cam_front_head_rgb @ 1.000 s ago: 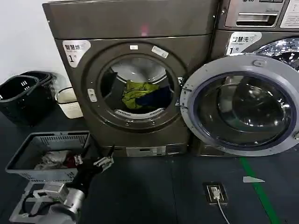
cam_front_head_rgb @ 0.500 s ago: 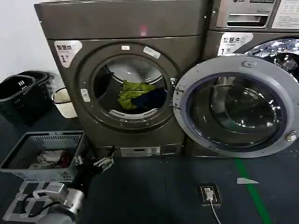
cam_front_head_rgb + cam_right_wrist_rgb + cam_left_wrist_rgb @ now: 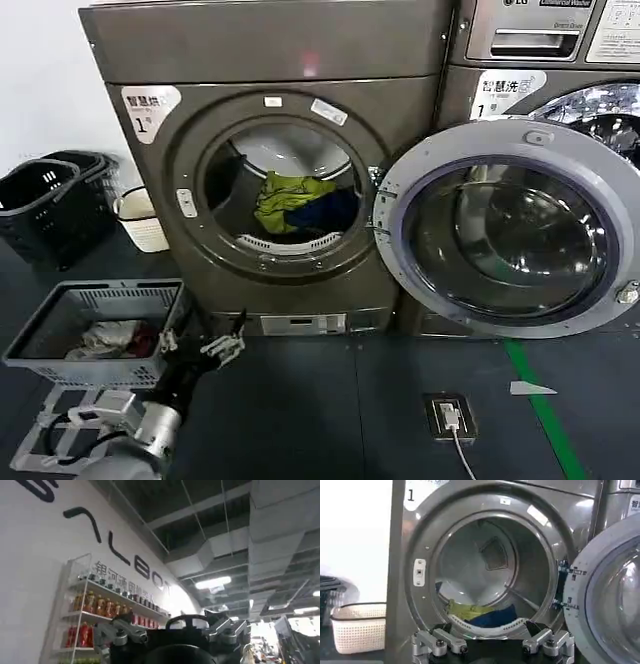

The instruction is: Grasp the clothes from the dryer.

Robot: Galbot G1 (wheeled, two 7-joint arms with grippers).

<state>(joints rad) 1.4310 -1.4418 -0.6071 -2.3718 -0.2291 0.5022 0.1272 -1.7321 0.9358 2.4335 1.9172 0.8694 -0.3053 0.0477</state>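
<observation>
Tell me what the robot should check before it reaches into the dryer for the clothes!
1. Dryer door swung open, porthole free: ok.
2. Clothes lying in the drum near the front, yellow-green on dark blue: ok.
3. Left gripper open, low and facing the porthole: ok.
4. Left gripper inside the drum yet: not ok, it is outside, down by the basket.
5. Right gripper out of the way: ok, it points up toward the ceiling.
6. More clothes hidden deeper in the drum: cannot tell.

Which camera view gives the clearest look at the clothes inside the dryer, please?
The head view: the clothes lie unobstructed in the dryer drum. The left wrist view catches them low behind the porthole rim; the right wrist view faces shelves and ceiling.
</observation>
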